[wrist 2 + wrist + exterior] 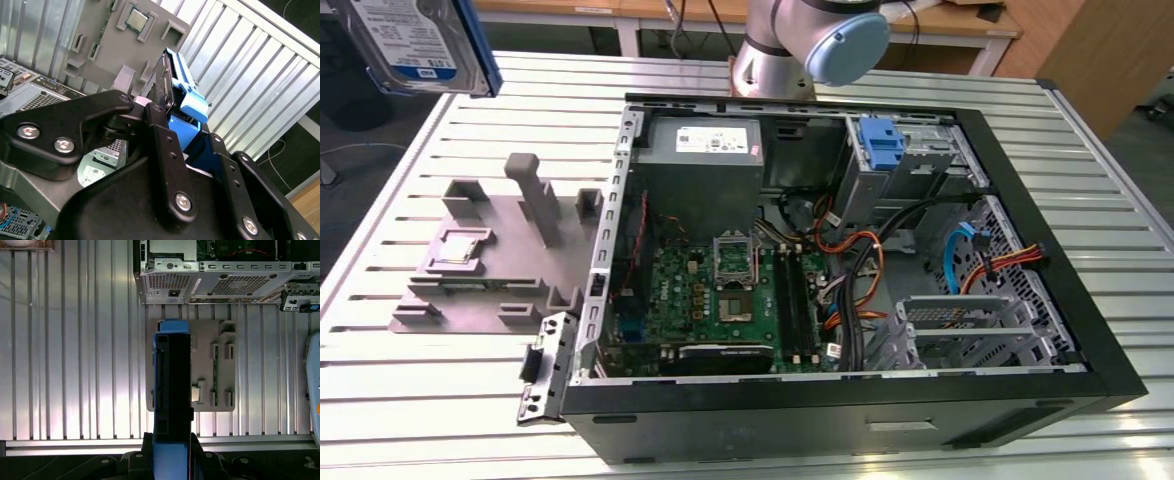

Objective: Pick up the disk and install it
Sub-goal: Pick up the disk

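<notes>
1. The disk (420, 45) is a flat silver-metal slab with a blue-and-white label and a blue plastic bracket along its edge. It hangs in the air at the exterior view's upper left, off the counter (400, 400).
2. In the second wrist view the gripper (182, 130) has its black, bolted fingers (157, 125) pinching the disk (172, 75) by its blue-framed sides.
3. In the first wrist view the disk (172, 390) is seen edge-on as a narrow dark strip with blue ends, over a grey moulded fixture plate (220, 365).
4. The plate (480, 260) has square slots and upright posts and holds a small metal-topped chip (460, 245).
5. The counter is ribbed, shiny metal slats.
6. An open black computer case (854, 420) lies beside the plate, showing a green motherboard (720, 290) and a blue caddy (883, 145).
</notes>
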### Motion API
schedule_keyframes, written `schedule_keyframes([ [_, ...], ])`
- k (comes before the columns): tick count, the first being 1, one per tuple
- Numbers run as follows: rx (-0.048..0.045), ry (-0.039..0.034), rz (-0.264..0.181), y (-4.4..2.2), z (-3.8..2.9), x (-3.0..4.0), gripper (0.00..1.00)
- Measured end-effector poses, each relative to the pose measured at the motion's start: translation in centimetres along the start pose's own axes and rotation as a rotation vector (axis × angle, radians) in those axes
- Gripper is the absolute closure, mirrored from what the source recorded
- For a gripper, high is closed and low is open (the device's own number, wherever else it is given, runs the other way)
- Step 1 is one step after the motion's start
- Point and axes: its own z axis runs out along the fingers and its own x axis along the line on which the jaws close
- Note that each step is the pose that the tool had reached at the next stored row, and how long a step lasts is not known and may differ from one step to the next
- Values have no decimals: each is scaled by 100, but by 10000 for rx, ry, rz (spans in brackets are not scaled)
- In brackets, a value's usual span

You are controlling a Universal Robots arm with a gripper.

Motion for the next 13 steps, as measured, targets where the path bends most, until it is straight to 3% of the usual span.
schedule_keyframes([
  [5, -2, -50, -1, 2, 2, -48, 64],
  [13, -2, -52, -1, 2, 2, -53, 64],
])
